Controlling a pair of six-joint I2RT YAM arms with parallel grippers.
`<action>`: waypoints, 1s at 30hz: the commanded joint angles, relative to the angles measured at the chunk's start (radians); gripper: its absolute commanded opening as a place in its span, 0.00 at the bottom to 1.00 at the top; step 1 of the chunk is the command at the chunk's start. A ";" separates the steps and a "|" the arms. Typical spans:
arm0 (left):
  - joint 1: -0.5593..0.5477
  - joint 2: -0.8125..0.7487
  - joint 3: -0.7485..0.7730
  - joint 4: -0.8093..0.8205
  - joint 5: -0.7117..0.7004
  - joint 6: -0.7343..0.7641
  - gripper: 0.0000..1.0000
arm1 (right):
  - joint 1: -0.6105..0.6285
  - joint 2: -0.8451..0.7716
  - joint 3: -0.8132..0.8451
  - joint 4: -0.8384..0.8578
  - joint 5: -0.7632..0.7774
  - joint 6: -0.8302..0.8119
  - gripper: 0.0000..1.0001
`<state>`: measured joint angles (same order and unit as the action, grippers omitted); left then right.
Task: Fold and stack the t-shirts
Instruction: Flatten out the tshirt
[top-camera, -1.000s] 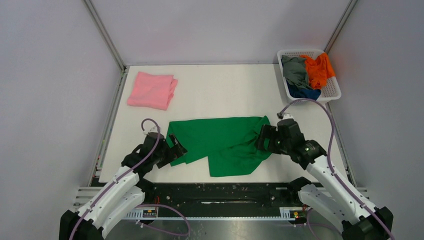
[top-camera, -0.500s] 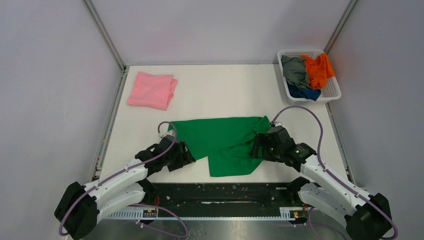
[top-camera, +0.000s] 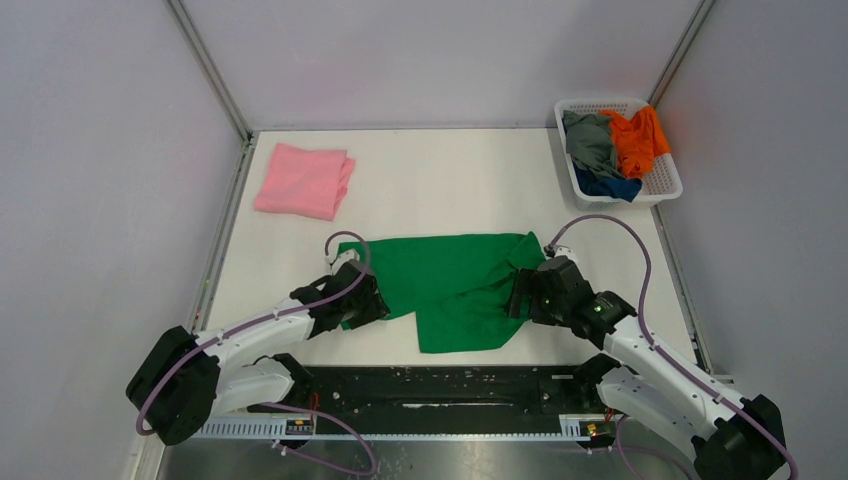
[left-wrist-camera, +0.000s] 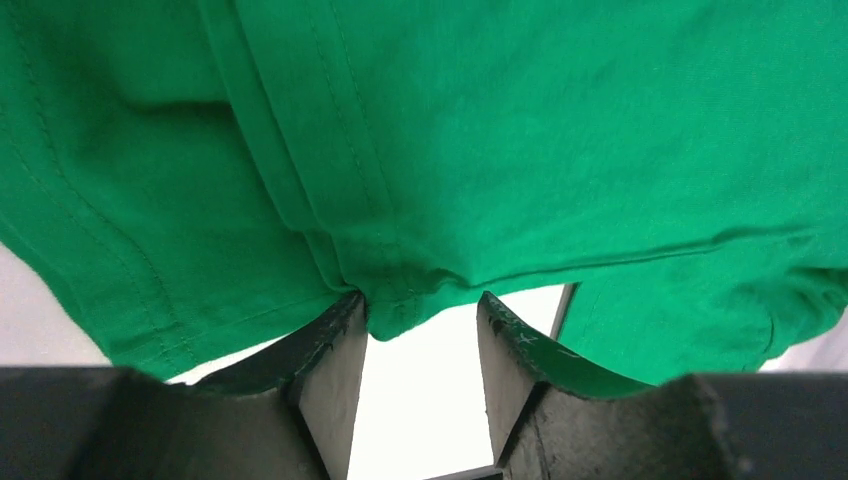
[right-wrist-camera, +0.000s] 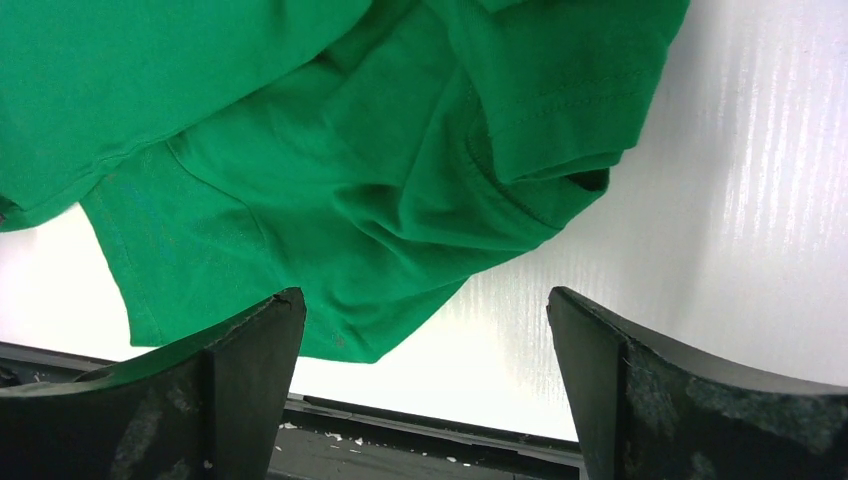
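A bright green t-shirt lies crumpled flat across the middle of the table. My left gripper is at its left edge. In the left wrist view the jaws stand partly closed with a gap between them, and a hemmed fold of the green cloth dips between the fingertips and touches the left one. My right gripper is at the shirt's right side, wide open, with the green cloth just beyond its left finger and nothing between the fingers. A folded pink t-shirt lies at the far left.
A white slatted basket stands at the far right corner holding a grey t-shirt, an orange one and a dark blue one. The black rail runs along the near table edge.
My left arm has reached right onto the green shirt's left edge and its jaws have narrowed around a fold. The right gripper has slid slightly left and nearer, still wide open.
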<state>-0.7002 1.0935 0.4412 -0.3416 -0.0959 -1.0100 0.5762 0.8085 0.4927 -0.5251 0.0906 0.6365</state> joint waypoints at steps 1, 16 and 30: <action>-0.003 0.018 0.067 0.035 -0.102 0.016 0.43 | 0.007 -0.023 -0.011 -0.017 0.060 -0.006 1.00; -0.004 0.133 0.153 -0.019 -0.149 0.046 0.36 | 0.008 -0.001 -0.009 -0.025 0.085 -0.023 0.99; -0.008 0.214 0.230 -0.054 -0.139 0.080 0.00 | 0.008 0.042 -0.013 -0.026 0.146 -0.027 0.99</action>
<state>-0.7002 1.3319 0.6266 -0.4038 -0.2291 -0.9539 0.5762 0.8410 0.4847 -0.5415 0.1753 0.6106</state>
